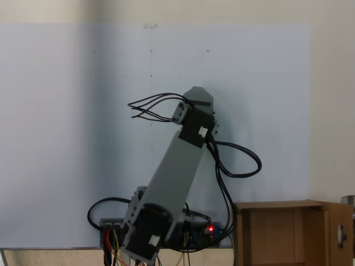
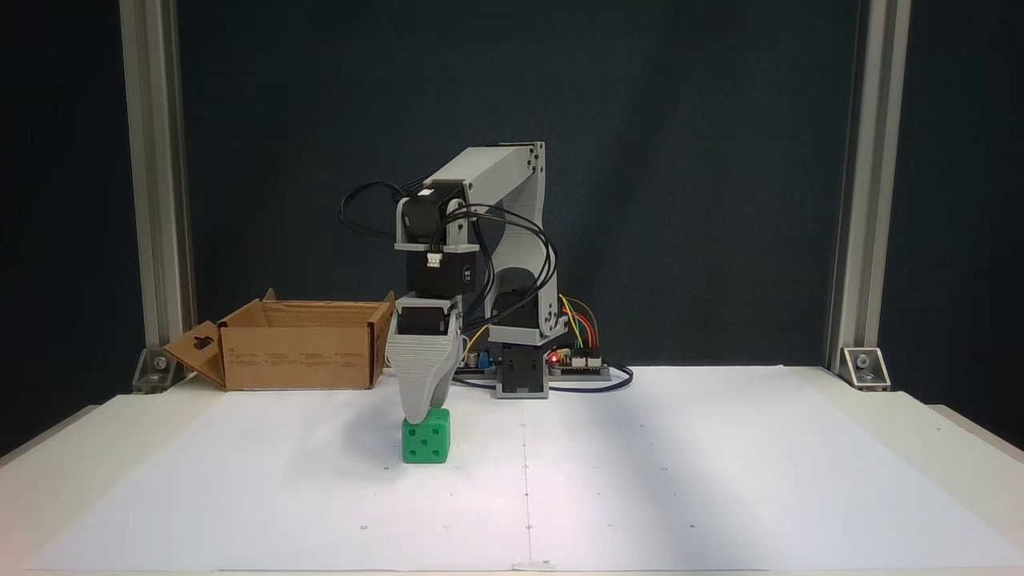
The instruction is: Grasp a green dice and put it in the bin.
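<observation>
On the white paper in a fixed view, the green dice (image 2: 426, 436) sits near the cardboard bin (image 2: 296, 356); the gripper (image 2: 422, 414) touches its top; I cannot tell if the fingers are open; in a fixed view from behind, the arm (image 1: 176, 177) leans forward beside the bin (image 1: 294, 233); it should go straight down and squeeze both sides evenly.

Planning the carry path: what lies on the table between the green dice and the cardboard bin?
Nothing: in a fixed view, only bare white paper separates the green dice from the bin.
</observation>
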Controlling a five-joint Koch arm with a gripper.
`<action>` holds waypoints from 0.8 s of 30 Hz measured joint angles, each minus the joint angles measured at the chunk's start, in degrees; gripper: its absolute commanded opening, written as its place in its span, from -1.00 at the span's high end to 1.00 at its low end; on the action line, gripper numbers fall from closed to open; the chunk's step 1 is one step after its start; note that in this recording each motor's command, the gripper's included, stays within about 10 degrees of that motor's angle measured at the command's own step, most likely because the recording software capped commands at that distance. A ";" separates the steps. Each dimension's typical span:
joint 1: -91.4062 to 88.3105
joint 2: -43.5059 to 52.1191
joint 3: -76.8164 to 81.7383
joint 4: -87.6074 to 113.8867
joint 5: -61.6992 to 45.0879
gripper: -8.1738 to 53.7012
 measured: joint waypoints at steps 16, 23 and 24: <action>-0.09 -4.48 0.18 -4.75 0.00 -0.68; 0.00 -6.15 0.18 -4.75 0.00 -0.67; 0.00 -6.50 0.18 -4.83 0.00 -0.65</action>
